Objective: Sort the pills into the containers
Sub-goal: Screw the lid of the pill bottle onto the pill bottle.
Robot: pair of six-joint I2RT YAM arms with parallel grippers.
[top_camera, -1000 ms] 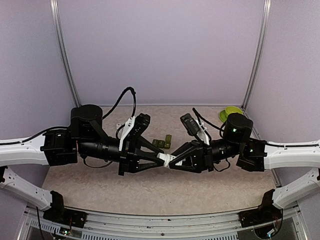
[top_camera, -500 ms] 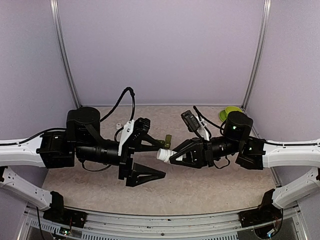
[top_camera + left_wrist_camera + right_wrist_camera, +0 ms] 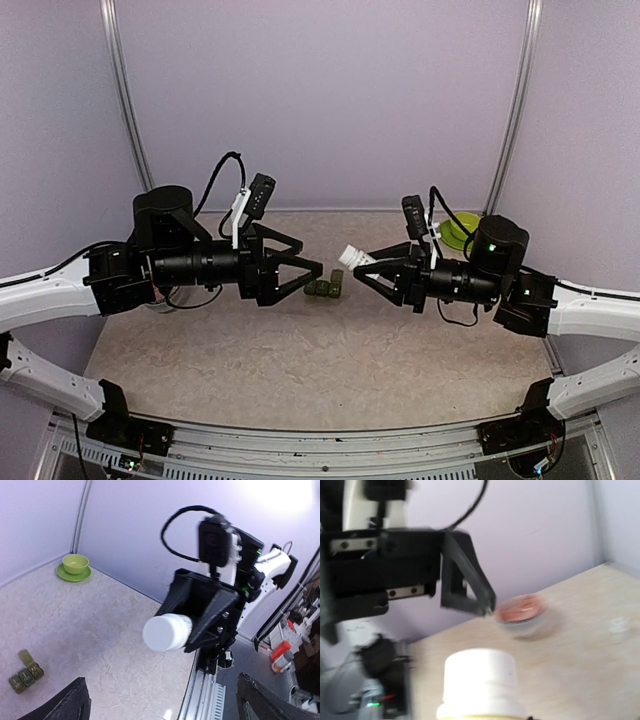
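Note:
My right gripper (image 3: 368,266) is shut on a white capped pill bottle (image 3: 351,256), held in the air with its cap pointing left. The left wrist view shows the bottle (image 3: 166,631) end-on in the right gripper (image 3: 202,622). My left gripper (image 3: 309,262) is open and empty, a short gap left of the bottle, and its fingers (image 3: 70,705) sit at the frame's bottom corners. The dark green containers (image 3: 323,288) lie on the table below the two grippers, one lid raised (image 3: 25,671). A clear bowl of reddish pills (image 3: 520,612) stands on the table beyond the bottle (image 3: 480,682).
A lime-green bowl on its saucer (image 3: 462,225) stands at the back right corner (image 3: 75,564). A small white object (image 3: 619,625) lies on the table right of the pill bowl. Purple walls close in the back and sides.
My left gripper let go of the bottle, opened wide and drew back left. The right gripper kept the bottle and moved up and to the right.

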